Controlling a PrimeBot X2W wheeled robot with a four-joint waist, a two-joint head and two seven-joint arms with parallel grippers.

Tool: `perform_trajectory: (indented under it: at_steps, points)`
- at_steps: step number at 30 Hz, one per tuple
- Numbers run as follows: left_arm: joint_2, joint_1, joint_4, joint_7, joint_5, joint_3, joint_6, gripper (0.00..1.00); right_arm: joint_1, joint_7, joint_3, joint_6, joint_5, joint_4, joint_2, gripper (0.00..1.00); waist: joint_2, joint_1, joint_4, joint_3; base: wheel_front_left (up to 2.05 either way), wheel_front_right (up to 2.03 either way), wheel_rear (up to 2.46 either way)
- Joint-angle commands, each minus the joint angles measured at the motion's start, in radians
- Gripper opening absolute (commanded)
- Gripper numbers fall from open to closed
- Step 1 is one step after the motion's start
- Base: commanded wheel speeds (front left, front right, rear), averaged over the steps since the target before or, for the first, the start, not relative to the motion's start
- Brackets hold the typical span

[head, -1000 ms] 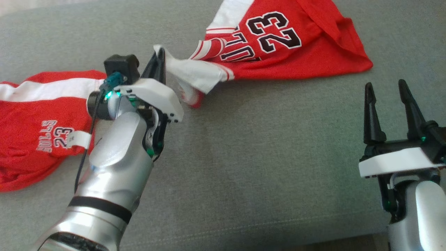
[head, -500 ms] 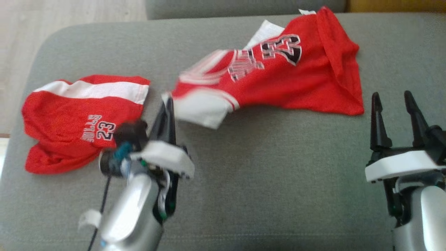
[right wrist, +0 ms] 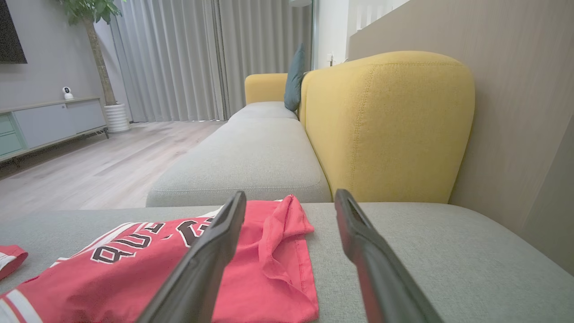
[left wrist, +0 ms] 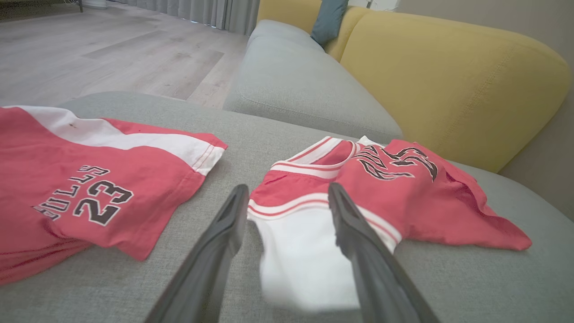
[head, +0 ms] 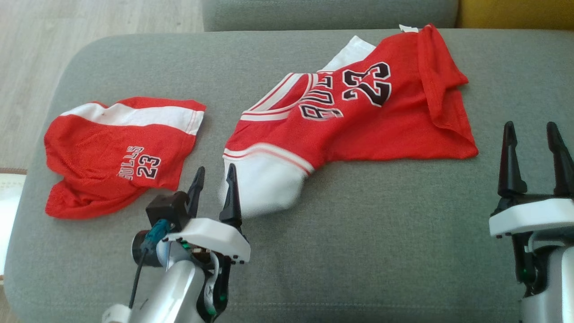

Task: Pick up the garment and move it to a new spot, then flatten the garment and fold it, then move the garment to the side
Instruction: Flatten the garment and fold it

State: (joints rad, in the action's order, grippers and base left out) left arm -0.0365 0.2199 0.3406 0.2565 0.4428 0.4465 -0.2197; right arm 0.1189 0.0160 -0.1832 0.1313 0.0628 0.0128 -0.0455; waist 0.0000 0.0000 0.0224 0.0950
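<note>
Red mesh with white trim, the jersey (head: 358, 121) lies rumpled across the far middle of the grey sofa cushion (head: 358, 260). Its number faces up, its right-hand hem is doubled over on itself, and its white panel is spread out at the near left corner. We see the left tool (head: 216, 168) low over the cushion with its two fingers spread; the white panel lies just ahead of them and between them, pinched by neither (its lower edge is blurred, so we cannot tell whether cloth brushes a finger). The right tool (head: 530, 124) hovers well apart at the near right, fingers likewise spread and holding nothing. Matching red shorts (head: 116, 152) rest to the left, apart from the jersey. We judge the relocating step about over and the flattening step at hand. The next move calls for both tools: one to take the white corner, the other to reach the folded right hem, then to draw them apart so the cloth lies flat before any fold.
</note>
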Motion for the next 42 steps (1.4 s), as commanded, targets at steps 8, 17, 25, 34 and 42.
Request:
perform_trajectory:
  at_steps: [8, 17, 25, 34, 42]
  points:
    - [-0.014, 0.020, -0.121, 0.005, -0.065, -0.073, -0.012, 1.00, 0.013, 0.004, 0.017, -0.001, 0.008, -0.037, -0.005, 1.00, 0.0000, 0.0000, 0.034, -0.020, 0.00, 0.00, 0.00]
    - [-0.014, -0.052, -0.195, 0.005, -0.111, -0.126, 0.030, 1.00, -0.016, 0.023, 0.039, -0.001, 0.028, -0.043, -0.005, 1.00, 0.0000, 0.0000, 0.048, -0.023, 0.00, 0.00, 0.00]
    - [-0.014, -0.037, -0.019, 0.003, -0.115, -0.049, 0.090, 1.00, -0.009, 0.022, 0.066, -0.001, 0.027, -0.054, -0.005, 1.00, 0.0000, 0.0000, 0.024, 0.005, 0.00, 0.00, 0.00]
    - [-0.014, 0.044, 0.210, -0.052, -0.104, -0.012, 0.107, 1.00, -0.001, 0.020, 0.071, -0.001, 0.024, -0.066, -0.005, 1.00, 0.0000, 0.0000, -0.018, 0.043, 0.00, 0.00, 0.00]
    - [-0.014, 0.098, 0.338, -0.075, -0.069, 0.021, 0.119, 1.00, 0.008, 0.018, 0.065, -0.001, 0.017, -0.077, -0.005, 1.00, 0.0000, 0.0000, -0.040, 0.066, 0.00, 0.00, 0.00]
